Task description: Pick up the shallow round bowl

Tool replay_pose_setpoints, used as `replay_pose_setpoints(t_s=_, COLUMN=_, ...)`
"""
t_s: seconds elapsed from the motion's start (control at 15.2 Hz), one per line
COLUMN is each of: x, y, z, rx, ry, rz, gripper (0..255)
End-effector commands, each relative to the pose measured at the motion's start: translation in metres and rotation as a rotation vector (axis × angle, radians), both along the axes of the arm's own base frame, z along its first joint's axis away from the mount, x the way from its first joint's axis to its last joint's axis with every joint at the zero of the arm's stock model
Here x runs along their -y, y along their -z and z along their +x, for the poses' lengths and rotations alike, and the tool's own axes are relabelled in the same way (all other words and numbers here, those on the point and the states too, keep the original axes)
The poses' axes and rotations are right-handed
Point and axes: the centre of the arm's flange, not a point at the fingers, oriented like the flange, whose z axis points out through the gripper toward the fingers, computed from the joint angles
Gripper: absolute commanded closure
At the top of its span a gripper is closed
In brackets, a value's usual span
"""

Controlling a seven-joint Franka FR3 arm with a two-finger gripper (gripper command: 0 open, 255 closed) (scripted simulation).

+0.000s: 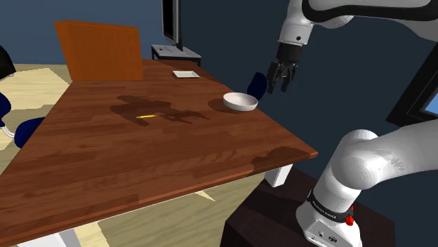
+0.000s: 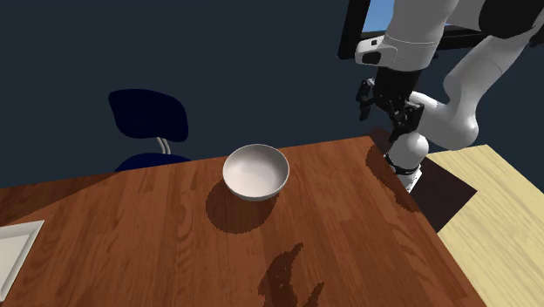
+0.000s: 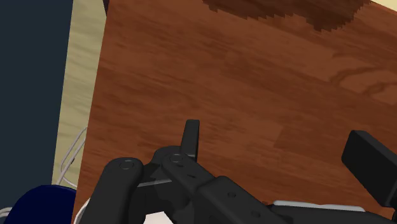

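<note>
A shallow white round bowl (image 1: 241, 102) (image 2: 255, 171) stands upright on the brown wooden table (image 1: 140, 161) (image 2: 131, 262), close to the edge at the shoulder view's right. My black gripper (image 1: 278, 87) (image 2: 388, 119) hangs in the air above the table edge, to the right of the bowl in both exterior views and clear of it. It is open, with nothing between its fingers. In the wrist view the gripper (image 3: 280, 153) looks down on bare tabletop (image 3: 222, 83) and the two fingertips (image 3: 191, 135) stand wide apart.
A flat white tray (image 1: 186, 74) (image 2: 13, 249) lies farther back on the table, and a small yellow pencil (image 1: 146, 115) lies near the middle. An orange-brown panel stands at the far end. A dark blue chair (image 2: 148, 118) sits just beyond the bowl.
</note>
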Motion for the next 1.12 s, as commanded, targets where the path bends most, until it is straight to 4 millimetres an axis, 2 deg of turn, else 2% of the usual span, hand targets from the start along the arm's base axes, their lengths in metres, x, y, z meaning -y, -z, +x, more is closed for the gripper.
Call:
replay_pose_setpoints(t_s=0.0, x=0.000, y=0.000, z=0.000, rx=0.000, ry=0.000, rz=0.000, gripper=0)
replay_pose_setpoints(t_s=1.06, x=0.041, y=0.074, z=0.194, rx=-0.028, ry=-0.034, rz=-0.094, gripper=0)
